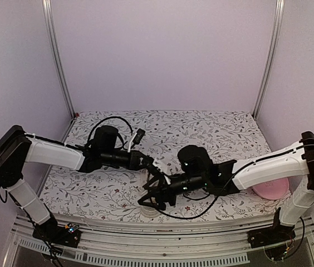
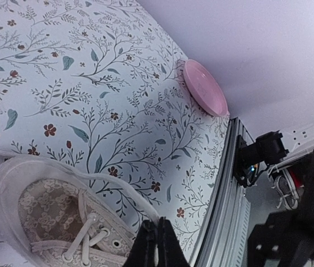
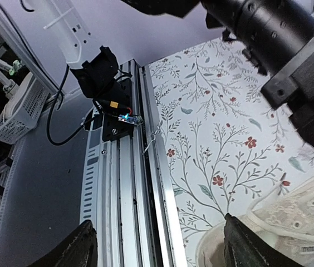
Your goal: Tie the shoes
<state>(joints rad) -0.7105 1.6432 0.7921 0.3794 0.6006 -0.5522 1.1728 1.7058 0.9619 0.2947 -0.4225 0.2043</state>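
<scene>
The cream sneaker (image 2: 45, 206) lies at the lower left of the left wrist view, its opening and white-laced eyelets toward me. My left gripper (image 2: 157, 236) is shut on a white lace (image 2: 128, 188) that runs taut over the shoe's rim. In the top view the shoe (image 1: 150, 186) is mostly hidden under both grippers. My left gripper (image 1: 150, 165) is just behind it and my right gripper (image 1: 148, 200) is over its near side. In the right wrist view my right gripper (image 3: 157, 222) is wide open and empty, with the shoe (image 3: 279, 228) by its right finger.
A round pink plate (image 1: 271, 189) sits at the right near the table's front edge, partly behind the right arm; it also shows in the left wrist view (image 2: 204, 86). The aluminium front rail (image 3: 140, 183) runs right under my right gripper. The floral cloth (image 1: 201, 128) covers the table.
</scene>
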